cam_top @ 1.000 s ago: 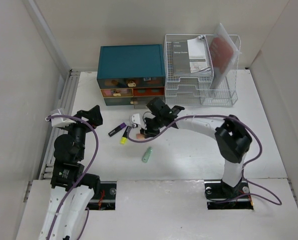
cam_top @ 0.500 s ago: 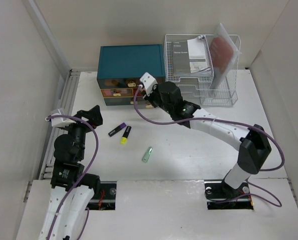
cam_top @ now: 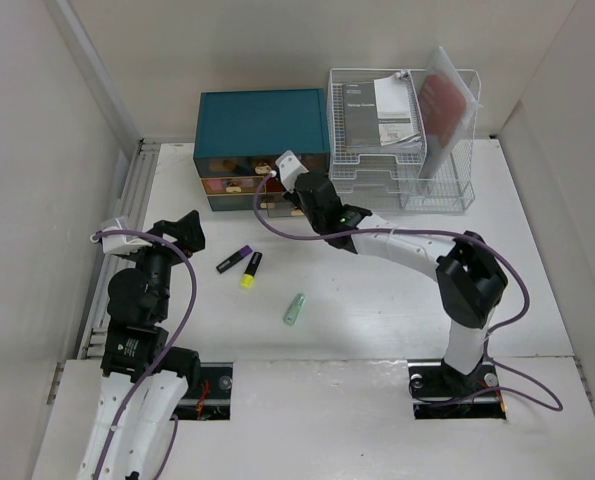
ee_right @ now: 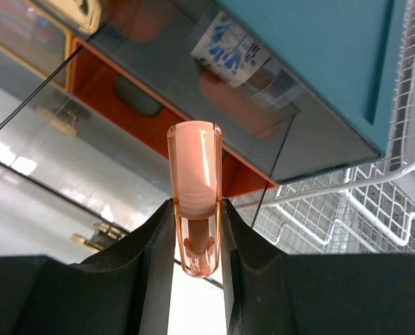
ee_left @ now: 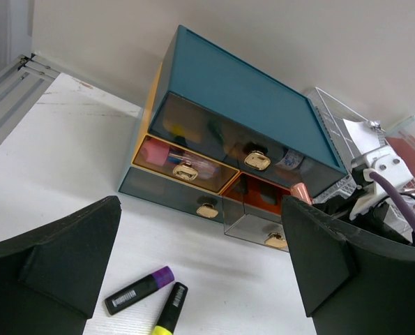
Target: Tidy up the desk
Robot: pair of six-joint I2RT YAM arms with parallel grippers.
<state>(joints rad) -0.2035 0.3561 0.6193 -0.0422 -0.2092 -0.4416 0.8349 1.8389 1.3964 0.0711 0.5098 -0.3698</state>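
Right arm's swung from the middle of the desk (cam_top: 377, 310) up to the teal drawer chest (cam_top: 262, 125), right gripper (ee_right: 195, 209) clamped on a pink tube (ee_right: 193, 167). In the wrist view the tube's long axis points at 12 o'clock, toward the pulled-out drawer (ee_right: 68, 167). The left gripper (cam_top: 189, 230), jaws wide apart, sits well off at 8 o'clock, so it's the right arm's job.

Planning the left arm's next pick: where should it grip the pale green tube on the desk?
Probably mid-body, from above, jaws across its narrow width: the pale green tube lies flat and slanted, with bare desk along both long sides.
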